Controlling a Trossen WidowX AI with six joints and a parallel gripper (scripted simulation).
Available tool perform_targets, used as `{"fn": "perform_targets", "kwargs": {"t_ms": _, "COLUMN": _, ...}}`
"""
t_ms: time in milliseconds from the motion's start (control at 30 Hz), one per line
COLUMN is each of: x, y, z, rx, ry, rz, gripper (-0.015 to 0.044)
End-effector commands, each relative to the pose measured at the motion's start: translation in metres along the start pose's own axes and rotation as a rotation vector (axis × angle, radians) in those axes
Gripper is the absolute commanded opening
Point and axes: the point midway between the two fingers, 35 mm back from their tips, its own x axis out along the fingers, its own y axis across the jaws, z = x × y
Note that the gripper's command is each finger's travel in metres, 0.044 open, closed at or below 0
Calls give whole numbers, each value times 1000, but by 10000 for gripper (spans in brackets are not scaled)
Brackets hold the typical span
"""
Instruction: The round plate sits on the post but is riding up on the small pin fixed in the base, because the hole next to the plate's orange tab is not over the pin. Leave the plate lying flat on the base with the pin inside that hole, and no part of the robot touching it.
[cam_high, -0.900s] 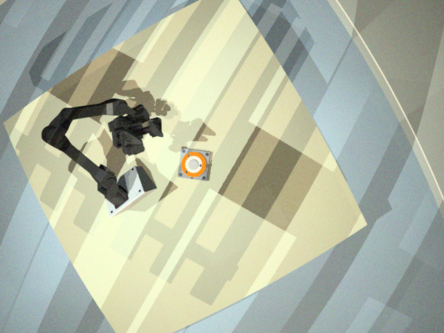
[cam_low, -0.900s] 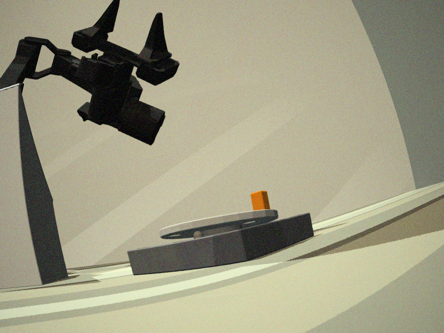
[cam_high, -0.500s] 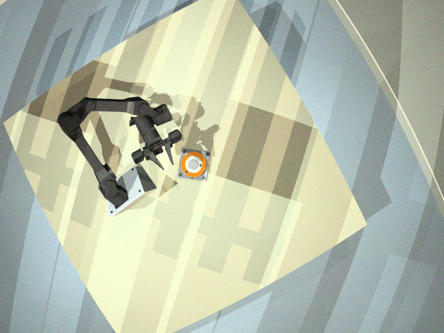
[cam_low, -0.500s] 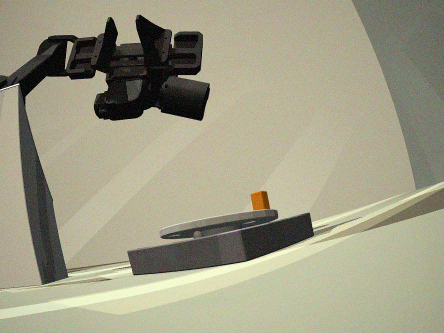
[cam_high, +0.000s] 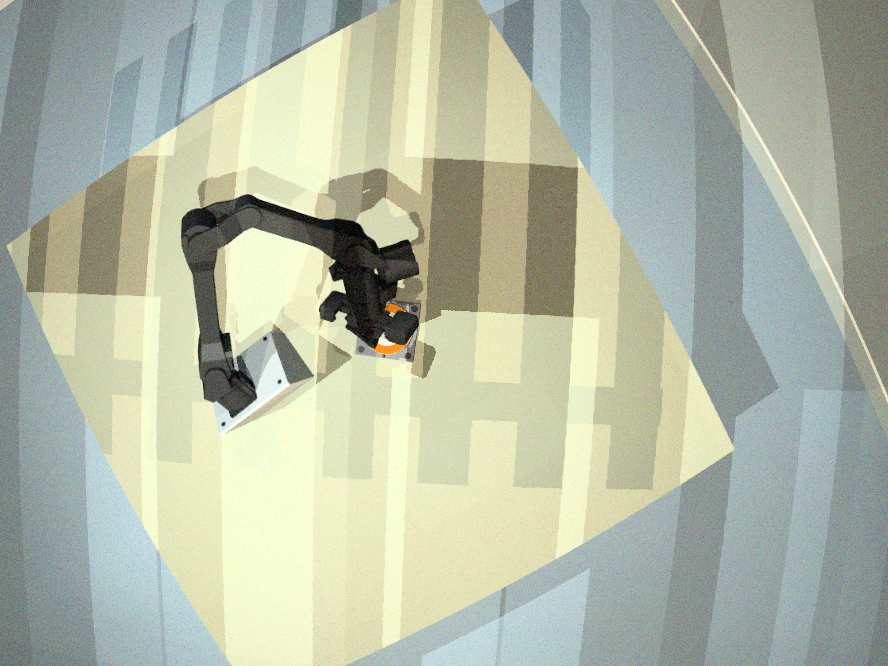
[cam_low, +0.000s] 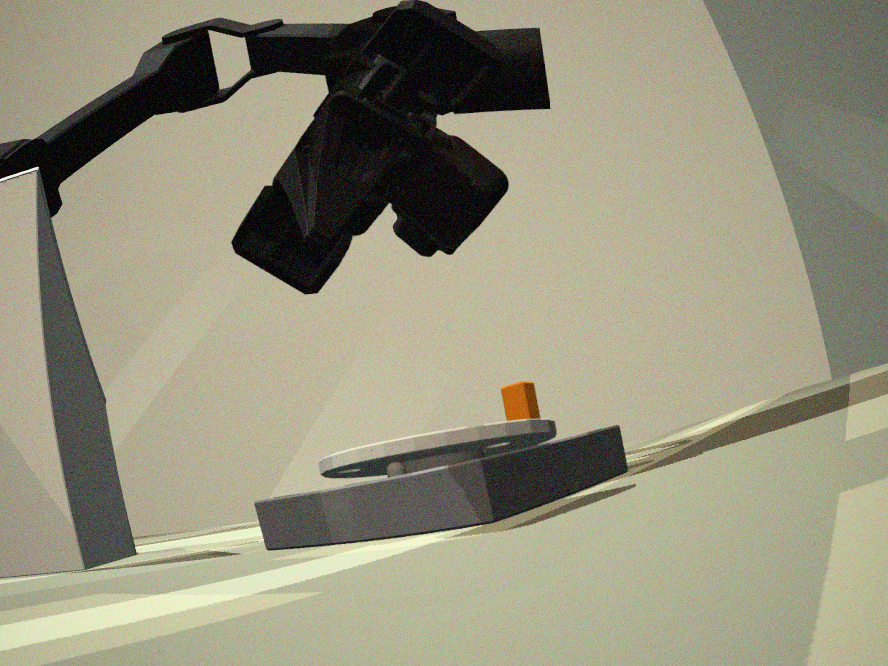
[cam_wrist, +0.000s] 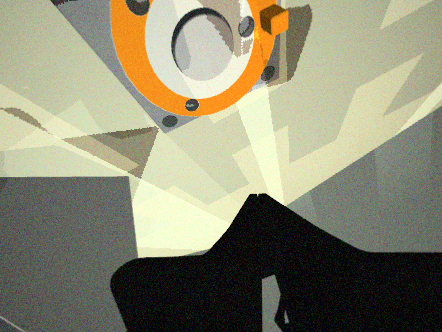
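Closed tips above the plate, tab off beyond them

The plate (cam_high: 387, 349) (cam_low: 430, 443) (cam_wrist: 131, 60) sits tilted over the base (cam_high: 362, 349) (cam_low: 372, 512) (cam_wrist: 95, 40), its left side in the exterior view raised by the pin (cam_low: 395, 469). Its orange tab (cam_low: 517, 401) (cam_wrist: 274, 20) stands up near the right end, well apart from the pin. Being round, the plate offers no long axis; the tab is what matters.

From the end effector (cam_high: 374, 345) (cam_low: 308, 233) (cam_wrist: 257, 200), the tab lies below and to the right in the exterior view. The fingers are brought together, holding nothing, and touch neither plate nor tab. I'd expect them to come down beside the tab and push it round the post (cam_wrist: 202, 50); which way, I can't tell.

The arm's stand (cam_high: 268, 358) (cam_low: 43, 430) is to one side on the bench (cam_high: 459, 559) (cam_low: 717, 537) (cam_wrist: 330, 115). Nothing seems to block the descent, though pressing on the plate could jam it.
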Motion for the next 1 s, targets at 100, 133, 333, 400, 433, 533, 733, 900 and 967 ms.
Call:
{"fn": "perform_targets", "kwargs": {"t_ms": 100, "x": 11, "y": -48, "z": 63, "rx": 596, "ry": -511, "rz": 561, "gripper": 0}}
{"fn": "perform_targets", "kwargs": {"t_ms": 133, "x": 11, "y": -48, "z": 63, "rx": 596, "ry": -511, "rz": 561, "gripper": 0}}
{"fn": "perform_targets", "kwargs": {"t_ms": 333, "x": 8, "y": -46, "z": 65, "rx": 596, "ry": -511, "rz": 562, "gripper": 0}}
{"fn": "perform_targets", "kwargs": {"t_ms": 400, "x": 8, "y": -46, "z": 65, "rx": 596, "ry": -511, "rz": 562, "gripper": 0}}
{"fn": "perform_targets", "kwargs": {"t_ms": 433, "x": 8, "y": -46, "z": 65, "rx": 596, "ry": -511, "rz": 562, "gripper": 0}}
{"fn": "perform_targets", "kwargs": {"t_ms": 533, "x": 8, "y": -46, "z": 65, "rx": 596, "ry": -511, "rz": 562, "gripper": 0}}
{"fn": "perform_targets", "kwargs": {"t_ms": 733, "x": 28, "y": -37, "z": 81, "rx": 596, "ry": -511, "rz": 562, "gripper": 0}}
{"fn": "perform_targets", "kwargs": {"t_ms": 900, "x": 44, "y": -29, "z": 93, "rx": 595, "ry": -511, "rz": 564, "gripper": 0}}
{"fn": "perform_targets", "kwargs": {"t_ms": 967, "x": 44, "y": -29, "z": 93, "rx": 595, "ry": -511, "rz": 564, "gripper": 0}}
